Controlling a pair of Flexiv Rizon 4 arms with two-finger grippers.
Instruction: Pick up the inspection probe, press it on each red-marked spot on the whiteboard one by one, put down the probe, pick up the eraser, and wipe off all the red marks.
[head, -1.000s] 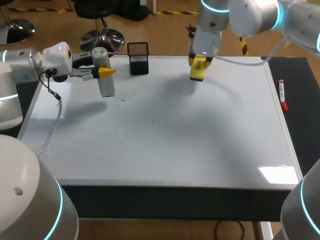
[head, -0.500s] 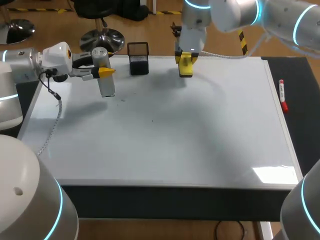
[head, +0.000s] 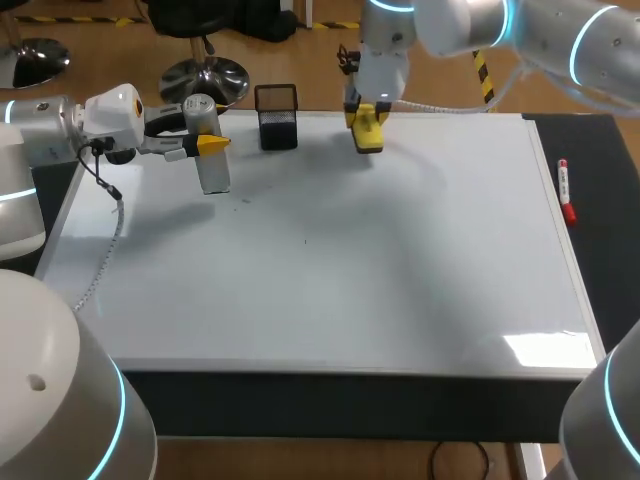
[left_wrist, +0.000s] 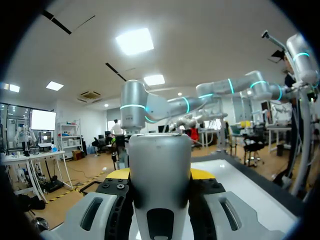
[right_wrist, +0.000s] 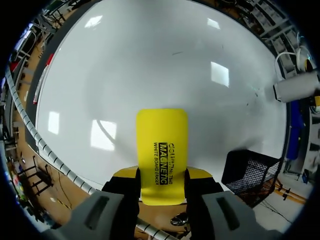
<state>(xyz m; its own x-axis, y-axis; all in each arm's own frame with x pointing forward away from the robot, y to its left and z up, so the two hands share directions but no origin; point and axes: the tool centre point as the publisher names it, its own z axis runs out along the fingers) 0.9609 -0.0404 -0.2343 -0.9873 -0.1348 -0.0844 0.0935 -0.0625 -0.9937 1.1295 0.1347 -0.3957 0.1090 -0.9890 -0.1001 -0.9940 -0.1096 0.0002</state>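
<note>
The inspection probe (head: 213, 170), a grey-white cylinder, hangs upright over the whiteboard's (head: 330, 270) far left, with my left gripper (head: 205, 143) shut on its upper part. In the left wrist view the probe (left_wrist: 160, 170) fills the gap between the yellow-tipped fingers (left_wrist: 200, 173). My right gripper (head: 366, 115) is shut on the yellow eraser (head: 368, 136) above the board's far edge, right of the mesh cup. The right wrist view shows the eraser (right_wrist: 162, 150) sticking out ahead of the fingers (right_wrist: 126, 173) over the white surface. I see no red marks on the board.
A black mesh cup (head: 277, 117) stands at the board's far edge between the two grippers, also seen beside the eraser (right_wrist: 250, 175). A red marker (head: 565, 190) lies on the dark mat right of the board. A few tiny dark specks (head: 245, 200) dot the board near the probe.
My right arm has carried the eraser left and toward the board's far edge, closer to the mesh cup. The left arm and the probe have stayed put.
</note>
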